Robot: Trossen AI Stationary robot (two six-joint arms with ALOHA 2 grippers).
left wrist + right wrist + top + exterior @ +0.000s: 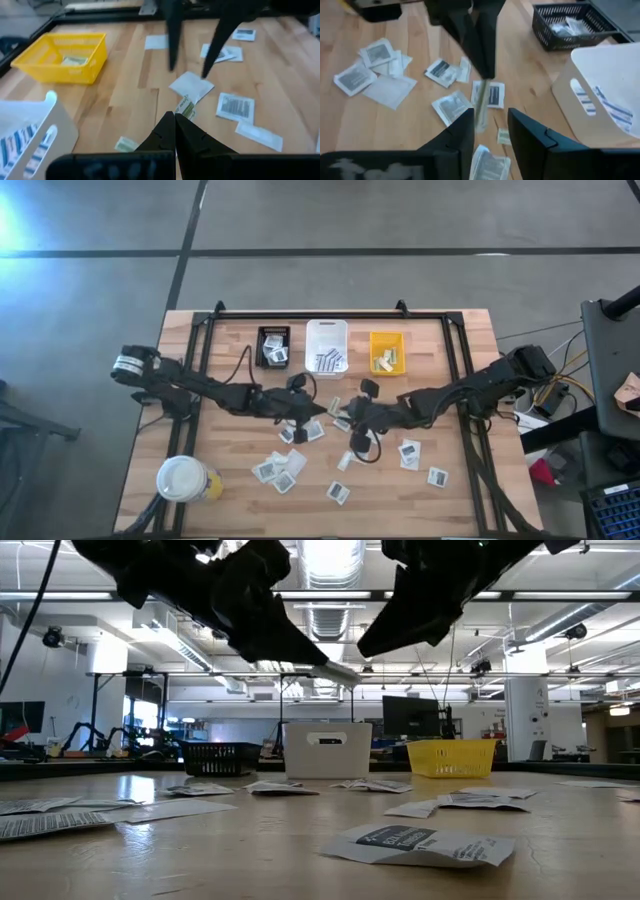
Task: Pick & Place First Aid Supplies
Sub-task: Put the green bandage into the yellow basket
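Evidently a handover: left hand (479, 55) pinched on a narrow strip (482, 107), apparently; right hand (491, 131) spread just beside it, over the tabletop (470, 500).

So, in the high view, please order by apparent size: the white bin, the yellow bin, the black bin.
1. white bin, clearly the largest.
2. yellow bin and black bin: these look about alike, so I would not rank them.
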